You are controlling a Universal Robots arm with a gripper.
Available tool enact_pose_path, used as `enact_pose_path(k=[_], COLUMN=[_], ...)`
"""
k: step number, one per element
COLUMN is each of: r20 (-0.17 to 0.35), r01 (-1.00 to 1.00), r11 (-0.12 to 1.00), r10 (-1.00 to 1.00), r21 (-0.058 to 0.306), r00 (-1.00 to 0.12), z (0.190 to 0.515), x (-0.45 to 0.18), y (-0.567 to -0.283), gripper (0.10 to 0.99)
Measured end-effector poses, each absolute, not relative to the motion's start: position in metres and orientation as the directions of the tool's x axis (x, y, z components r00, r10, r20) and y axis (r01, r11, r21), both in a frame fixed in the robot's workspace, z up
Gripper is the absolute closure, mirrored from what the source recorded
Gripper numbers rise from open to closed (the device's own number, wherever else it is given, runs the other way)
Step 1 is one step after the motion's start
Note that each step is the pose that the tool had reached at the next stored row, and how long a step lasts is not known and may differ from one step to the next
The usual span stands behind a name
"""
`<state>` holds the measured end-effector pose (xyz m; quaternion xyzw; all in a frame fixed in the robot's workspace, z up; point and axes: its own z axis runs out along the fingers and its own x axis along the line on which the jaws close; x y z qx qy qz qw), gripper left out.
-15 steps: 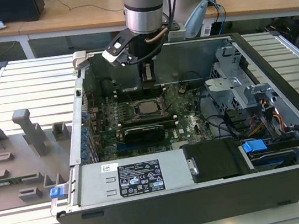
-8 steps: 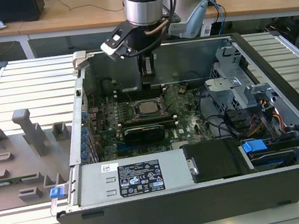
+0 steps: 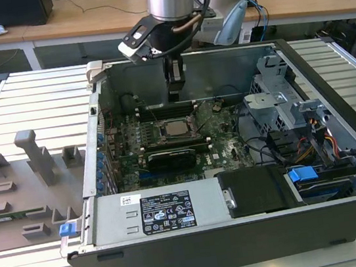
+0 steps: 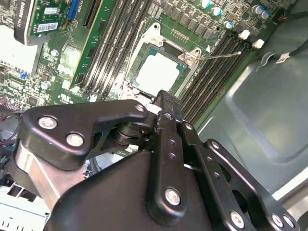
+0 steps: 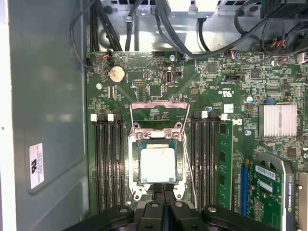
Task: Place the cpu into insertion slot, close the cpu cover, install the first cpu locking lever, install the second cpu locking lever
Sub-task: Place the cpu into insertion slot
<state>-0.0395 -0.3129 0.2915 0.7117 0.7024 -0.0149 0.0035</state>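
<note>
The cpu [image 5: 157,163] [image 4: 156,73] [image 3: 176,128], a silvery square chip, lies flat in the insertion slot [image 5: 136,144] on the green motherboard. The cpu cover [image 5: 159,107], a thin metal frame with a window, is swung open on the side of the slot away from my gripper. A thin wire locking lever [image 5: 189,156] [image 4: 222,55] runs beside the slot, unlatched. My gripper [image 5: 163,188] [image 4: 162,98] [image 3: 176,87] hovers well above the slot. Its black fingers are shut together with nothing between them.
Long black memory slots [image 5: 108,163] [image 5: 204,163] flank the socket on both sides. An expansion card [image 5: 272,187] and a finned heatsink [image 5: 277,119] lie beyond one bank. The case wall [image 5: 45,106] stands close by. Cables [image 3: 286,145] and drive bays fill the exterior view's right.
</note>
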Motion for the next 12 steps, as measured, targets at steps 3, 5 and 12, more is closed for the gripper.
enact_pose_path(k=[3, 5, 12], r20=[-0.026, -0.026, -0.026], r01=[1.0, 1.0, 1.0], r11=[-0.013, -0.013, -0.013], r10=[1.0, 1.0, 1.0], r21=[-0.016, -0.016, -0.016], r00=[0.013, 0.013, 0.013], z=[0.297, 0.301, 0.319], x=[-0.039, -0.039, -0.039], y=[-0.313, -0.313, -0.313], gripper=[0.98, 0.98, 0.98])
